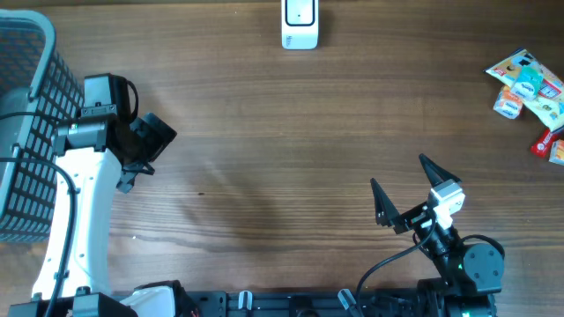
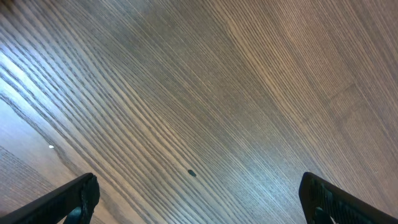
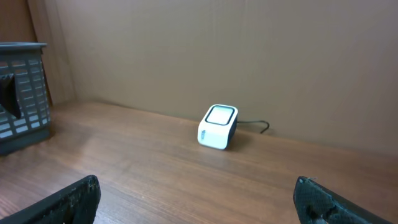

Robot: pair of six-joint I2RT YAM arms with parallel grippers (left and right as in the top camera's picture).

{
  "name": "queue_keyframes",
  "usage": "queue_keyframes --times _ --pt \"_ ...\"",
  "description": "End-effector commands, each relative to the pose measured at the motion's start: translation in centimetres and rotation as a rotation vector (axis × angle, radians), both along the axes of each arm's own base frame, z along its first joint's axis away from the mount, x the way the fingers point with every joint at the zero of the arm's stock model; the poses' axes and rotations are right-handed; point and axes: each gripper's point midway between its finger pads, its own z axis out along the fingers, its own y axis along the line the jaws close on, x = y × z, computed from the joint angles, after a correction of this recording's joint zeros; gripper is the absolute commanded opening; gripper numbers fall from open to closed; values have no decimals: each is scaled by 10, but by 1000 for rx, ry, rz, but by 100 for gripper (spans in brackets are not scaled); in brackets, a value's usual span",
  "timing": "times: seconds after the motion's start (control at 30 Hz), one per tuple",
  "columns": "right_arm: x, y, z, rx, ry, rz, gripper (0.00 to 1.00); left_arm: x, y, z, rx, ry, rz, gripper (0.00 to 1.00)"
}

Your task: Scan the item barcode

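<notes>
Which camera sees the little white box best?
The right wrist view: the white scanner sits whole, window and cable showing. Overhead catches only its top, cropped at the edge. The left wrist sees only table.

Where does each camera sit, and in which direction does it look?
Overhead: above the table, looking straight down; left arm, right arm, scanner, basket, snack packets show.
Left wrist: on the left arm, facing bare wood closely; open jaws at lower corners.
Right wrist: low, looking across the table to scanner and wall; open jaws below.
Shared: overhead and right wrist both show scanner and basket.
</notes>
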Motion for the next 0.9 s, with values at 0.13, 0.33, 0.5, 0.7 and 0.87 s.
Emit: queue_keyframes --times 0.13,0.33,0.5,0.7,0.87 --pt "4 0 -7 -9 -82 -8 100 3 3 3 17 -6 -7 100" --pt "5 -3 -5 -11 -93 -30 100 3 3 3 17 -6 -7 100" --pt "10 -10 -18 -39 -46 -75 100 3 3 3 17 -6 -7 100" --pt "14 -15 -40 -47 47 -107 100 3 3 3 17 -6 -7 100" --pt "14 -15 -40 -45 48 -107 100 3 3 3 17 -6 -7 100"
